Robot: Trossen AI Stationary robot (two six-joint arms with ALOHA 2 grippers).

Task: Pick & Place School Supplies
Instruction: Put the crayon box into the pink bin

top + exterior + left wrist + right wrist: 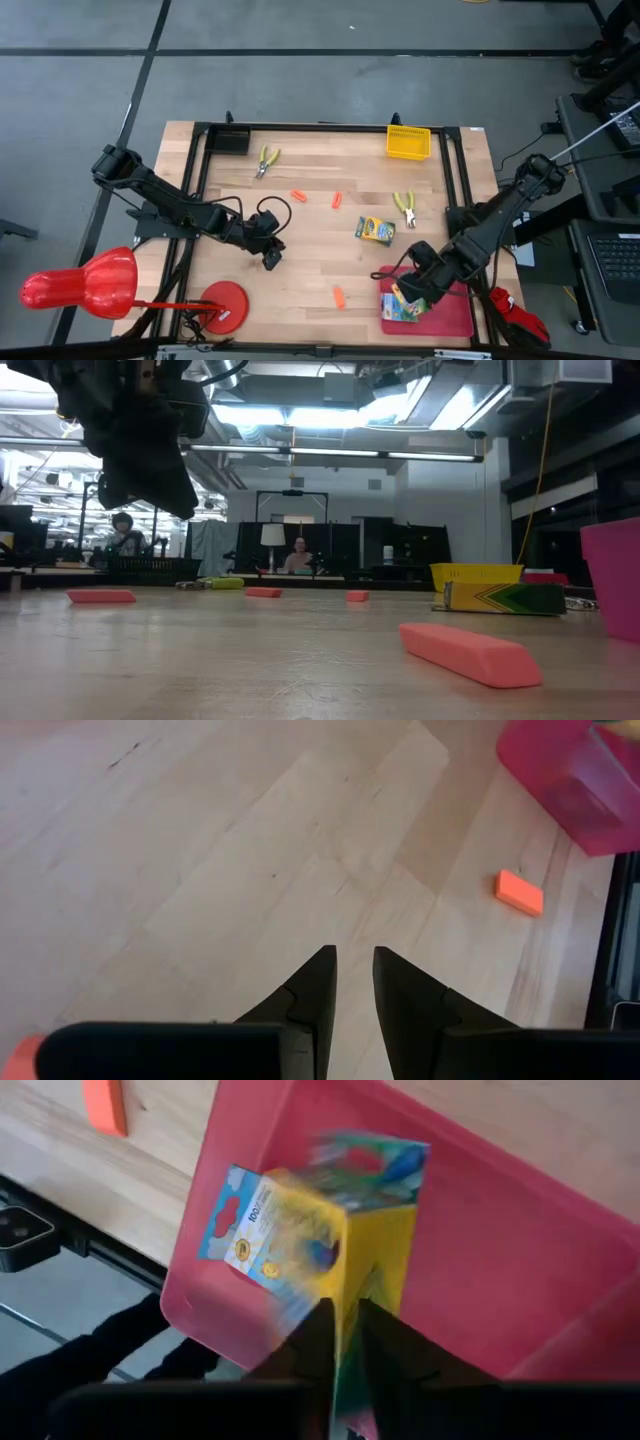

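My right gripper hangs over the red tray at the table's near right and is shut on a yellow-green crayon box. A second box lies flat in the tray beside it. A third box lies on the table. Four orange stubs and two yellow-handled tools lie on the wood. My left gripper hovers left of the table's middle, open by a narrow gap, with bare wood below it. My right gripper pinches the crayon box by its yellow upper end between its two fingers, coming from above and pointing down. The box stands roughly upright inside the tray. Whether its lower end rests on the tray floor cannot be told.
A yellow mesh basket stands at the far edge. A black frame runs around the table. A red disc and a red bulbous object sit at the near left corner. Open wood lies between the two arms.
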